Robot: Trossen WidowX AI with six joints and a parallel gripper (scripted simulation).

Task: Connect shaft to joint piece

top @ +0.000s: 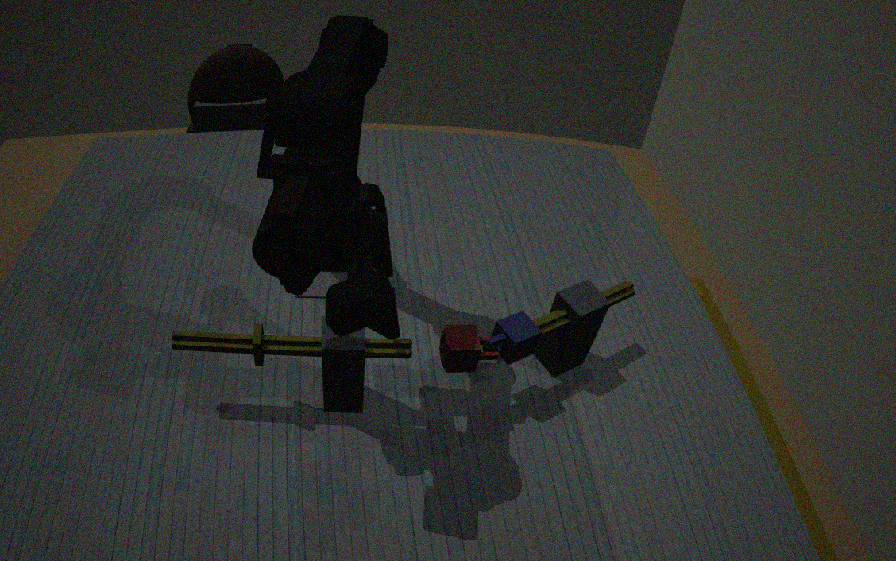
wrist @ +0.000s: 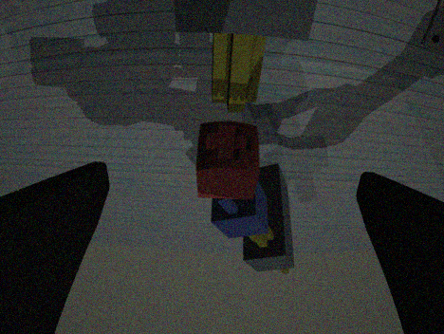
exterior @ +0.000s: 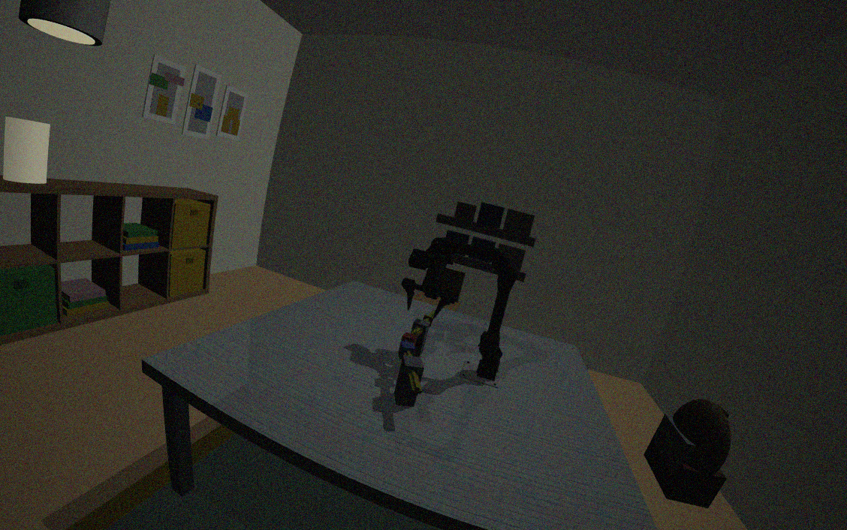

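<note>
Gripper [wrist: 222, 261] wide open and holding nothing, above red joint piece [wrist: 229, 159], second shaft [top: 291, 344] apart on worktop [top: 594, 462]

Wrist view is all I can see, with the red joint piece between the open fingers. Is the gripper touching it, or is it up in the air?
Observer: Up in the air. In the exterior view the gripper hangs open above the red joint piece, apart from it.
Operator: How much of the sliding shaft lies behind its block?
Observer: The top view shows the sliding shaft sticking out long behind its block, with a cross collar on that stretch.
</note>
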